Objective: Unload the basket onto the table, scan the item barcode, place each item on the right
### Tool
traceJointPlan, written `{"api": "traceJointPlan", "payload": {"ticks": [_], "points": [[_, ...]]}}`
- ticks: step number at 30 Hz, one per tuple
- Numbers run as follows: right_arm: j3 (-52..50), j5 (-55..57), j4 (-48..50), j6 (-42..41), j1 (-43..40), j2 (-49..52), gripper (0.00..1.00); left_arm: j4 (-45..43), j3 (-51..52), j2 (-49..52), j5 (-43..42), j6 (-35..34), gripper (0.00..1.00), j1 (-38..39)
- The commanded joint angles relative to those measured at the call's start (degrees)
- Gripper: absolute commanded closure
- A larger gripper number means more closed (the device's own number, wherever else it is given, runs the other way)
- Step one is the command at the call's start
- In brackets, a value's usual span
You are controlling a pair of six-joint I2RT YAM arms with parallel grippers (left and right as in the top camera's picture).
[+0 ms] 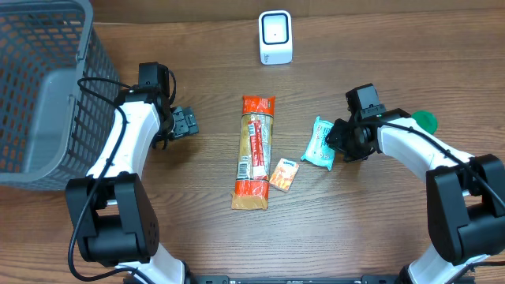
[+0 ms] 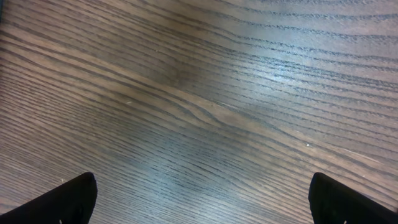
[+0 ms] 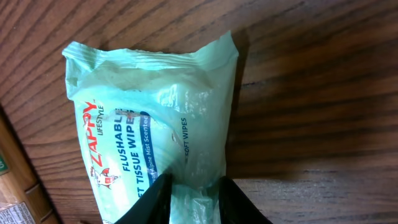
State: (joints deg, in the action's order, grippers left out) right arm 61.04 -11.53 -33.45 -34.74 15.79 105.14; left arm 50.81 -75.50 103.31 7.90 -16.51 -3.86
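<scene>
Wipes pack (image 1: 319, 142) right of centre on the surface (image 1: 197, 221), its right end pinched in the closed right gripper (image 3: 194, 202). Small orange packet (image 1: 284, 174) and long snack pack (image 1: 254, 154) just left of it. Scanner (image 1: 275, 37) top centre, well apart. Left gripper (image 1: 187, 122) wide open over bare wood, near the basket (image 1: 47, 87) at upper left.

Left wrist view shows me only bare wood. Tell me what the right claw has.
Observer: The right claw pinches one end of a green wipes pack.
Operator: Locate the scanner for me.
Observer: The white scanner stands beyond the far end of the long snack pack.
Operator: Report what sits near my left claw.
Observer: A grey basket fills the corner beside the left arm.
</scene>
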Motion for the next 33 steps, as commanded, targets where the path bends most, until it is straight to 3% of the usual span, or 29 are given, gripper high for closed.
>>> {"api": "traceJointPlan", "payload": {"ticks": [1, 3, 10, 11, 12, 13, 14, 16, 18, 20, 23, 28, 33], "points": [[-2.4, 2.9, -1.0, -1.1, 0.2, 1.3, 0.8, -0.1, 0.1, -0.2, -0.5, 0.2, 0.0, -0.3], [-2.4, 2.8, -1.0, -1.1, 0.2, 1.3, 0.95, -0.1, 0.1, -0.2, -0.5, 0.2, 0.0, -0.3], [-2.4, 2.6, -1.5, -0.9, 0.2, 1.3, 0.96, -0.1, 0.1, -0.2, -0.5, 0.2, 0.0, -0.3], [-2.4, 2.7, -1.5, -0.8, 0.2, 1.3, 0.89, -0.1, 0.1, -0.2, -0.5, 0.2, 0.0, -0.3], [-2.4, 2.7, -1.7, -0.9, 0.2, 1.3, 0.74, -0.1, 0.1, -0.2, -0.5, 0.2, 0.0, -0.3], [-2.4, 2.6, -2.0, -0.9, 0.2, 1.3, 0.51, -0.1, 0.1, -0.2, -0.5, 0.2, 0.0, -0.3], [-2.4, 2.6, -2.4, -0.9, 0.2, 1.3, 0.44, -0.1, 0.1, -0.2, -0.5, 0.2, 0.0, -0.3], [-2.4, 2.6, -3.4, -0.9, 0.2, 1.3, 0.44, -0.1, 0.1, -0.2, -0.5, 0.2, 0.0, -0.3], [-2.6, 2.7, -4.1, -0.8, 0.2, 1.3, 0.47, -0.1, 0.1, -0.2, -0.5, 0.2, 0.0, -0.3], [-2.9, 3.3, -4.0, -0.9, 0.3, 1.3, 0.57, -0.1, 0.1, -0.2, -0.5, 0.2, 0.0, -0.3], [-4.4, 5.1, -2.7, -0.9, 0.3, 1.3, 0.95, -0.1, 0.1, -0.2, -0.5, 0.2, 0.0, -0.3], [-5.0, 5.4, -4.6, 0.8, -2.2, 1.3, 0.96, -0.1, 0.1, -0.2, -0.5, 0.2, 0.0, -0.3], [-4.5, -6.9, -6.2, 14.6, -6.8, 1.3, 0.96, -0.1, 0.1, -0.2, -0.5, 0.2, 0.0, -0.3]]}}
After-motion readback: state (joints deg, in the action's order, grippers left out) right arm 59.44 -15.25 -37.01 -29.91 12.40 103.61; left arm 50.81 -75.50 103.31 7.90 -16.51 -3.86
